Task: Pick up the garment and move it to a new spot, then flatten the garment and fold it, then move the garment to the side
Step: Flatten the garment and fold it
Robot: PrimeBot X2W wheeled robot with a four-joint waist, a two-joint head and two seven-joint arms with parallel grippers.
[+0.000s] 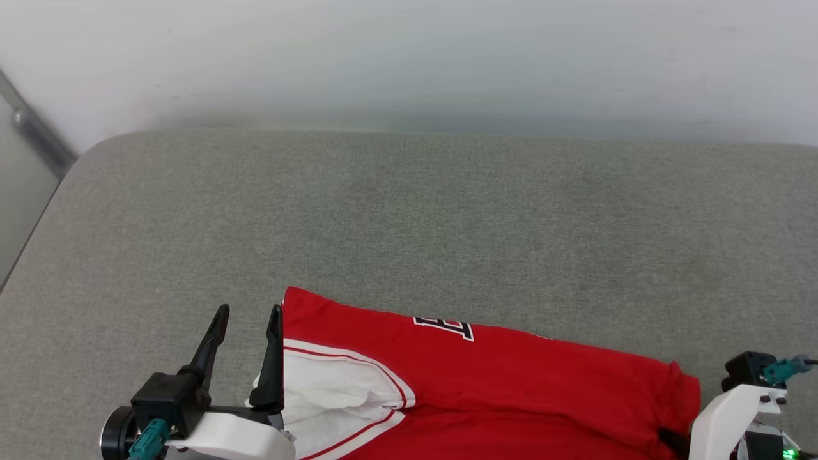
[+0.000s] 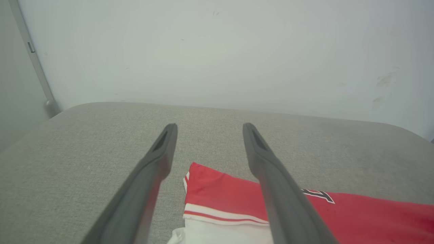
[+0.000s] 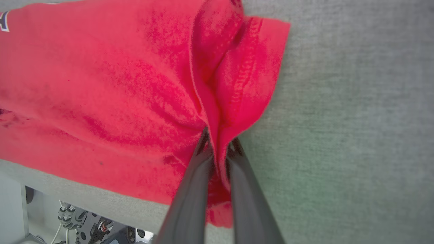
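Garment (image 1: pixel 511 383): lower centre of head view, on grey cushion (image 1: pixel 409 211) | likely soft, limp, light; best gripped at hem corners | right gripper (image 3: pixel 219 139): pinching red hem fold | left gripper (image 1: pixel 249 312): spread wide, empty

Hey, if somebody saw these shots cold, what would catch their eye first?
The red garment with its white sleeve, lying along the near edge of the grey padded surface. Next, the right gripper pinching a fold of red cloth at the shirt's right end, while the left gripper stands open at the sleeve end, gripping nothing.
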